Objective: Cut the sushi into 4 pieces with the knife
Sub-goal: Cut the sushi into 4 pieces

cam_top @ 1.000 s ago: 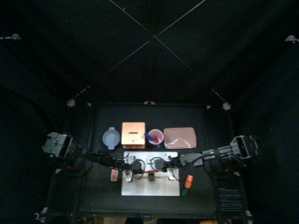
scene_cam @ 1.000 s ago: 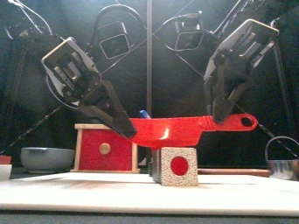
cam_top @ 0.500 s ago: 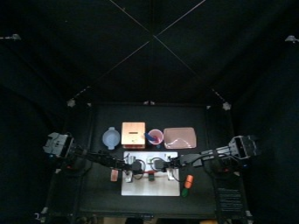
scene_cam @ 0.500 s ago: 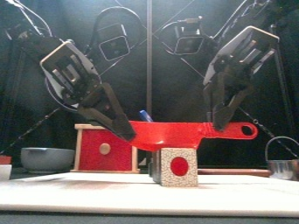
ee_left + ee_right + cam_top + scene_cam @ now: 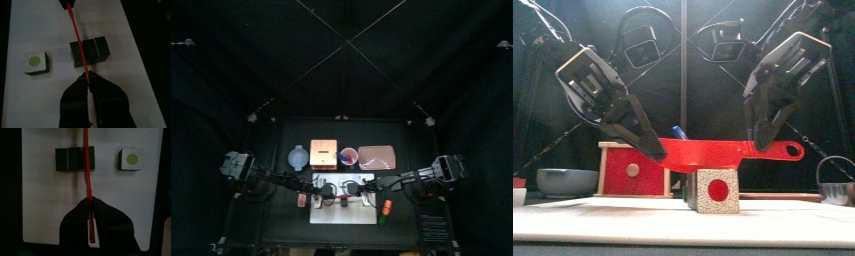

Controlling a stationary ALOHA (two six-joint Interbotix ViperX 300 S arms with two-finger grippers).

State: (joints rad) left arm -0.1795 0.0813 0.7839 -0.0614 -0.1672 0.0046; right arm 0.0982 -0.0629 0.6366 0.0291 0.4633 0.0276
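Left gripper [image 5: 87, 79] had its jaws pinched narrow on the blade end of the red knife [image 5: 714, 151]. Right gripper [image 5: 89, 203] had its jaws clamped just as tight on the handle end. So you had the knife strung level between both arms, running straight across the sushi roll [image 5: 95, 50].

From the front, the edge sat right at the top of the roll. I couldn't tell if it was touching or just above.

Progress, as I read it:
- **Done:** one cut. A loose piece [image 5: 35, 62] lay flat with its filling facing up, apart from the roll with a clear gap.
- **Left:** the rest was one joined block. I could make out a seam or two in it, so I'd guess three pieces stuck together and two cuts to go.
- **Next:** the blade was lined up off-centre over the roll, which looks like the second cut wasn't pushed through yet.

The white cutting board [image 5: 40, 25] was under the roll on the tabletop. The wooden box [image 5: 631, 168] stood well behind the roll, out of your way.
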